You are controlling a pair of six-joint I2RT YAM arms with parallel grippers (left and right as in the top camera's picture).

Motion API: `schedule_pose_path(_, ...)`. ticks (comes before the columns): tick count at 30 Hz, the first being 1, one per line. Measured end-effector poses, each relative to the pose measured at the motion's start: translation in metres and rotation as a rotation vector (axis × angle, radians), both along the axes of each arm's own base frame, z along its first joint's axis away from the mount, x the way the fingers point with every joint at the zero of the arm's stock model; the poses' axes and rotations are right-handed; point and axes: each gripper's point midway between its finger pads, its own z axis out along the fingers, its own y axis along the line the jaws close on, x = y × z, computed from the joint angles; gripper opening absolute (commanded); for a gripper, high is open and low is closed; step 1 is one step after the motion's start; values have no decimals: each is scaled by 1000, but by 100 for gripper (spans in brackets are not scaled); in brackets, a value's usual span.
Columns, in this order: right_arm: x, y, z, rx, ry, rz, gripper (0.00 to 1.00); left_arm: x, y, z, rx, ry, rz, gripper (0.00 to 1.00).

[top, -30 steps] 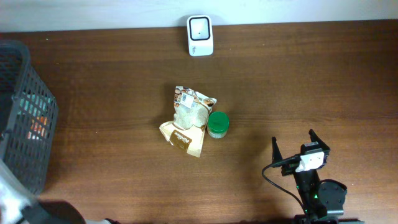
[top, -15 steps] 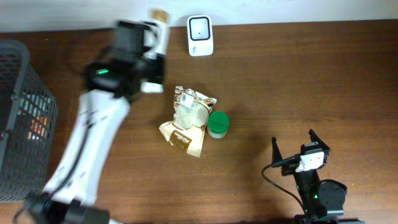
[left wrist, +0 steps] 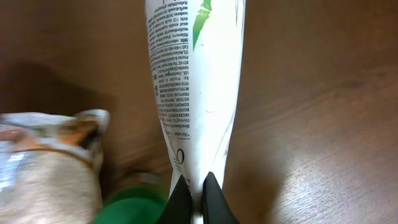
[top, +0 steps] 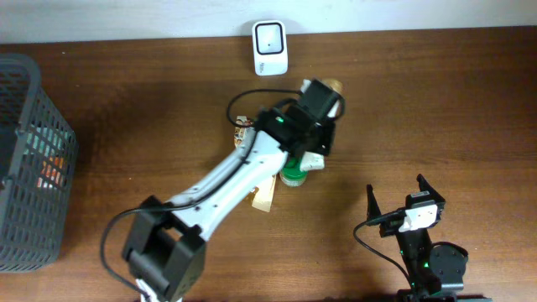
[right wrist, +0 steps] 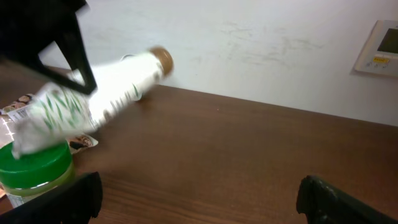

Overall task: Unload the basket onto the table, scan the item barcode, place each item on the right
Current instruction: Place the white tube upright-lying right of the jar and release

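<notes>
While left fingers [left wrist: 210,198] clamp the middle of the white tube [left wrist: 193,74] over mid-tabletop [top: 436,109], right fingers [top: 370,202] stand wide apart, holding nothing, by the front edge; scanner [top: 270,48] at far edge.

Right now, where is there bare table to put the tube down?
Bare wood lies between the basket and the snack bag, and right of the scanner, beyond the right gripper. The middle is crowded: bag, green-lidded jar and left gripper with the tube.
</notes>
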Motion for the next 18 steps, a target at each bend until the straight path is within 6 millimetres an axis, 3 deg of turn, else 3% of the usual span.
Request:
schedule_pose_path(2,0,0,0,0,0,0,98,-12,-17,-19,14,28,-27,0)
schedule_pose_path(6,0,0,0,0,0,0,98,-23,-29,-32,26,52,-55,0)
schedule_pose_path(8,0,0,0,0,0,0,98,-22,-29,-39,35,61,-52,37)
schedule_pose_path(10,0,0,0,0,0,0,98,-22,-29,-47,42,72,-47,54)
schedule_pose_path(12,0,0,0,0,0,0,98,-18,-30,-45,32,62,-43,63)
schedule_pose_path(15,0,0,0,0,0,0,98,-10,-29,-37,27,44,-47,67)
schedule_pose_path(18,0,0,0,0,0,0,98,22,-17,0,2,-25,-33,68)
